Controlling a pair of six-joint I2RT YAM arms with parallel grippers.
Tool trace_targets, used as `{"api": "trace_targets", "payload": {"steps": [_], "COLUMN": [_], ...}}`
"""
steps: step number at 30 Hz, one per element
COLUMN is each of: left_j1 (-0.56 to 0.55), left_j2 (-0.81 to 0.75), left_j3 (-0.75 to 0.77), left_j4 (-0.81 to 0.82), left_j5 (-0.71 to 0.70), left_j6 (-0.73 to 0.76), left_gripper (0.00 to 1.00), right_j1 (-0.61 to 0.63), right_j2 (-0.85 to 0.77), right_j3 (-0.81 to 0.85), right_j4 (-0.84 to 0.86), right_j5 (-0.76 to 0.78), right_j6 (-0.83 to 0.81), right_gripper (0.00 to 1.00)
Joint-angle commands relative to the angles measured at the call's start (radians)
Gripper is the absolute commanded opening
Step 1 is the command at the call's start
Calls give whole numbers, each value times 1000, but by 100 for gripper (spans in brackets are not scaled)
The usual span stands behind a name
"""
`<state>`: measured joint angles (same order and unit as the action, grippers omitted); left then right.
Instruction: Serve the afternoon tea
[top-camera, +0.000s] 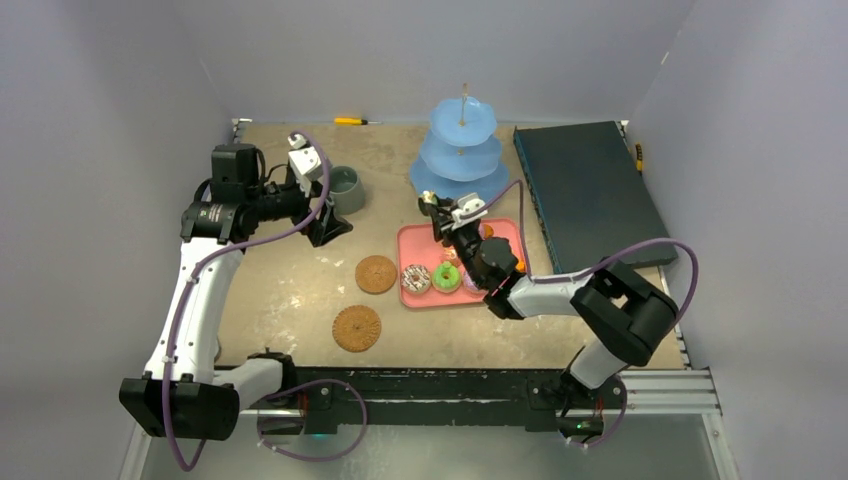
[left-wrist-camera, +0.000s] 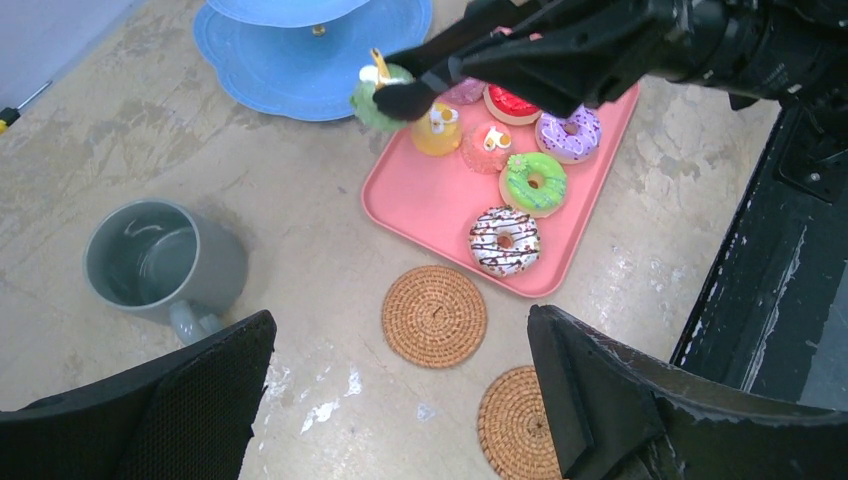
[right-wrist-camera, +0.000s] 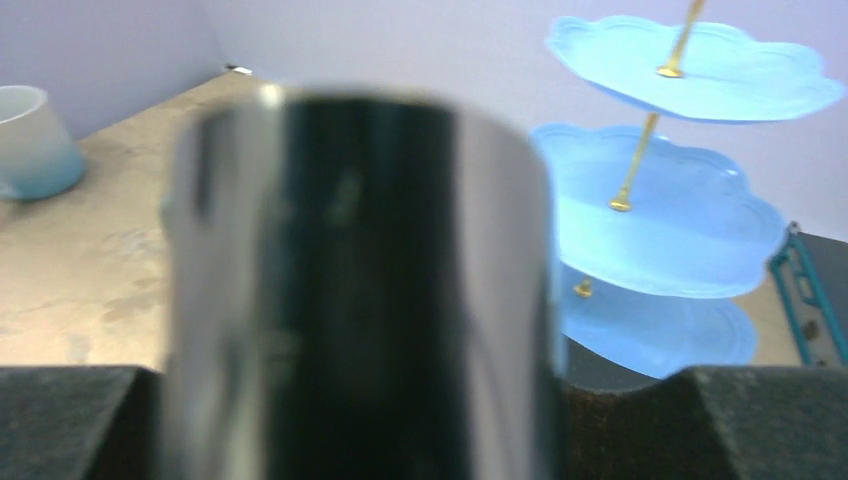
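Right jaws clamp the tongs (left-wrist-camera: 410, 98), apparently pinching a green cupcake (left-wrist-camera: 368, 108) just before the stand (left-wrist-camera: 290, 75)'s bottom tier. Left jaws spread wide, farther off.

Right gripper (top-camera: 447, 222) over pink tray (top-camera: 412, 245) far end, near blue stand (top-camera: 460, 150); coasters (top-camera: 376, 274) near tray.

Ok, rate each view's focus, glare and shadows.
Right wrist: the tongs sit right against the lens, badly blurred, with white glare down both edges; the blue stand behind is sharper. Left wrist: pink tray crisp and evenly lit. Top external: sharp, with soft shadows on the table.
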<state>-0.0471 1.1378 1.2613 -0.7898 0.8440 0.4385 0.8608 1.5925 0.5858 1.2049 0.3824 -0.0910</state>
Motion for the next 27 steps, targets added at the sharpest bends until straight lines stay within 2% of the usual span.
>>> {"api": "trace_targets", "payload": {"steps": [1, 13, 21, 27], "left_j1": [3, 4, 4, 3], "left_j2": [-14, 2, 6, 6], "left_j3": [34, 49, 62, 68], "left_j4": [4, 6, -2, -19], "left_j5": [-7, -5, -5, -2], "left_j6": [13, -3, -2, 5], "left_gripper": [96, 95, 95, 95], "right_j1": [-73, -170, -186, -186], "right_j2": [-37, 66, 162, 168], "right_j3": [5, 12, 11, -31], "right_j4": [46, 154, 273, 314], "right_j5": [24, 102, 144, 136], "right_j6": [-16, -25, -40, -15], "right_gripper": [38, 36, 36, 36]}}
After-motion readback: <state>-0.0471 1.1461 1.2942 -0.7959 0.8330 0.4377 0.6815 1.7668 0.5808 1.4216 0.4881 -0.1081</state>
